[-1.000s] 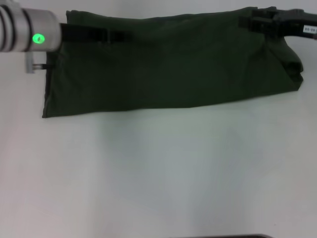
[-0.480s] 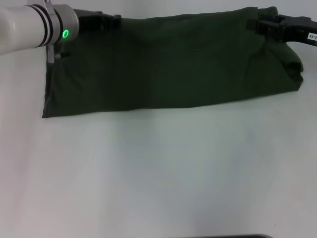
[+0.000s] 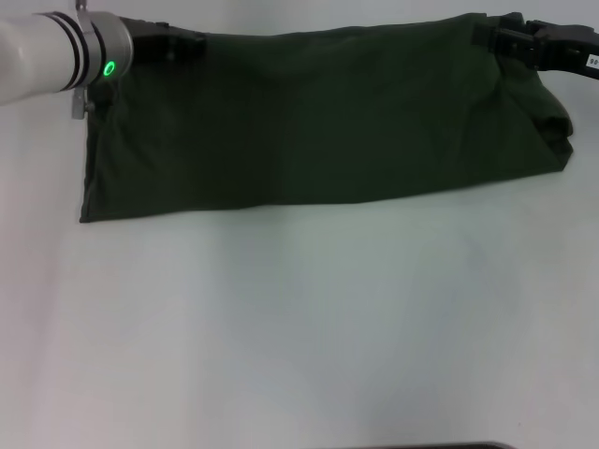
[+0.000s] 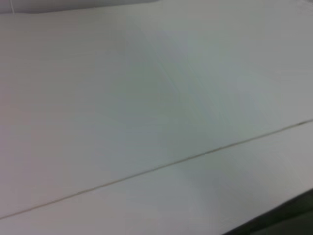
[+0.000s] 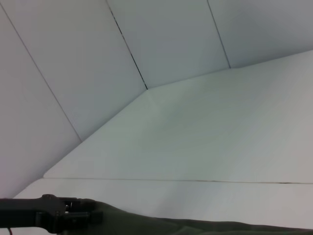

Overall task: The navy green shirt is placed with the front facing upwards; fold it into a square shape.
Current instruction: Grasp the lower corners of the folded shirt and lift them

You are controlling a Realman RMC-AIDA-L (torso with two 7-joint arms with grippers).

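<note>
The navy green shirt (image 3: 318, 122) lies on the white table as a long dark band across the far side, plain cloth facing up, with a bunched fold at its right end. My left gripper (image 3: 182, 42) sits at the shirt's far left corner, and my right gripper (image 3: 491, 37) at its far right corner. Both are black against the dark cloth. The right wrist view shows the shirt's far edge (image 5: 195, 227) and the left gripper (image 5: 73, 215) lying low over it. Bare table and a dark edge of the shirt show in the left wrist view.
White table (image 3: 299, 327) stretches from the shirt to the near edge, where a thin dark strip (image 3: 440, 446) shows. Beyond the shirt, the table (image 5: 205, 142) runs back to white wall panels (image 5: 58, 73).
My left gripper has shifted a little at the shirt's far left corner. The right gripper has drawn slightly back and to the right. The shirt has stayed still.
</note>
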